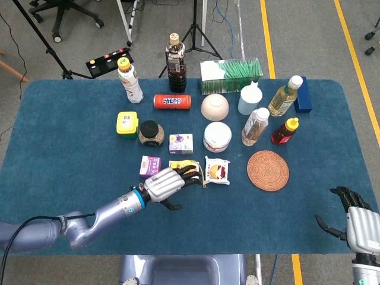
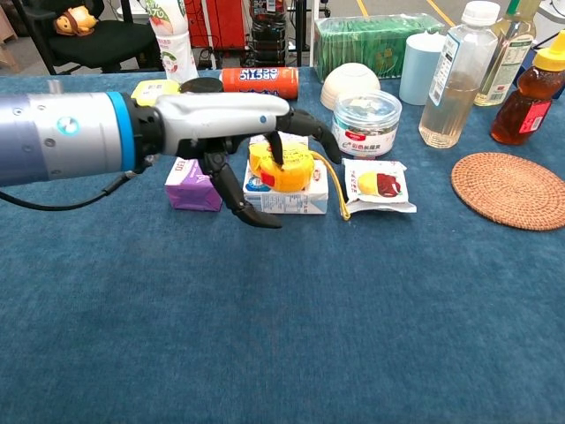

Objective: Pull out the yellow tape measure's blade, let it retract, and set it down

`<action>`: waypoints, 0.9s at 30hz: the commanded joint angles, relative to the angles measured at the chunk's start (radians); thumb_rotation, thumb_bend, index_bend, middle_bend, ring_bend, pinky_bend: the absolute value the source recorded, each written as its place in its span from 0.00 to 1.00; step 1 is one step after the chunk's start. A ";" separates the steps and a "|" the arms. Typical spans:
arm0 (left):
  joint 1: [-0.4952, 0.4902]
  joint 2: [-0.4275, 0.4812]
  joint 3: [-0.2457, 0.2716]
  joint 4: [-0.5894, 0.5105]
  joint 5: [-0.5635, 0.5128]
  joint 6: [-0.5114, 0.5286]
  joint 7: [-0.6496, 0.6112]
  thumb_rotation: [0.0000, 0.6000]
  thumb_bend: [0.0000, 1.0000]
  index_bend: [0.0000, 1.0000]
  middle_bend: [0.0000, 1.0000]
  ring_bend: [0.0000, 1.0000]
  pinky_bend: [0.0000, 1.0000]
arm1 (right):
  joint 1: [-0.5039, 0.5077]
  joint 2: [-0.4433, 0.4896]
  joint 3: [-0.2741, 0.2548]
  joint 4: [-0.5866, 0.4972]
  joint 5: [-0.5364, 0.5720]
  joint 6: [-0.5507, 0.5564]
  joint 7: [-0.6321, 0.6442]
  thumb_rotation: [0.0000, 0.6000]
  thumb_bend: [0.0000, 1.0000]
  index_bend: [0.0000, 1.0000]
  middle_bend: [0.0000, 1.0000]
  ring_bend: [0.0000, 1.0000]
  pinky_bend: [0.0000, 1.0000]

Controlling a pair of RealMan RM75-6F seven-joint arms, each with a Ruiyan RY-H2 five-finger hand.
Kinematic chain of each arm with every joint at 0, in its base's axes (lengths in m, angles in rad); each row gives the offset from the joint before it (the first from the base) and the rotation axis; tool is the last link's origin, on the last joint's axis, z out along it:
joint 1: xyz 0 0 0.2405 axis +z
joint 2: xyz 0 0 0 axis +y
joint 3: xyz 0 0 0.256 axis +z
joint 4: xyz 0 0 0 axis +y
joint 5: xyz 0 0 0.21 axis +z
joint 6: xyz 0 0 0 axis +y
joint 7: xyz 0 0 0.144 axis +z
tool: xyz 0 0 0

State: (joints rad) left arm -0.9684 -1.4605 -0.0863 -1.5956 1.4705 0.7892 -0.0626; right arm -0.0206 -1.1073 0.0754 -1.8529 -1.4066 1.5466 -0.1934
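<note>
The yellow tape measure lies on a small white carton near the table's middle, and its yellow wrist strap trails off to the right. My left hand arches over it from the left. The fingers spread above and behind it, one touches its top, and the thumb hangs down in front of the carton. Nothing is clasped. In the head view the left hand hides most of the tape measure. My right hand hovers with its fingers apart at the front right edge, holding nothing.
A purple box sits just left of the carton and a snack packet just right. A woven coaster lies further right. A lidded jar, a bowl, a can and several bottles crowd the back.
</note>
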 commanded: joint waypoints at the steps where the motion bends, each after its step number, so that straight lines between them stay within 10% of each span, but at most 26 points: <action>1: 0.024 0.047 0.017 -0.041 0.020 0.033 0.010 0.97 0.21 0.17 0.13 0.01 0.19 | 0.005 0.001 0.001 -0.002 -0.002 -0.006 -0.003 0.68 0.28 0.24 0.23 0.22 0.34; 27: 0.292 0.420 0.089 -0.179 0.003 0.313 0.089 1.00 0.21 0.24 0.13 0.01 0.19 | 0.216 -0.015 0.046 -0.019 -0.064 -0.254 0.037 0.67 0.28 0.21 0.23 0.21 0.33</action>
State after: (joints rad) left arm -0.6817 -1.0477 0.0057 -1.7716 1.4758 1.0968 0.0296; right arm 0.1836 -1.1164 0.1165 -1.8708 -1.4694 1.3074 -0.1672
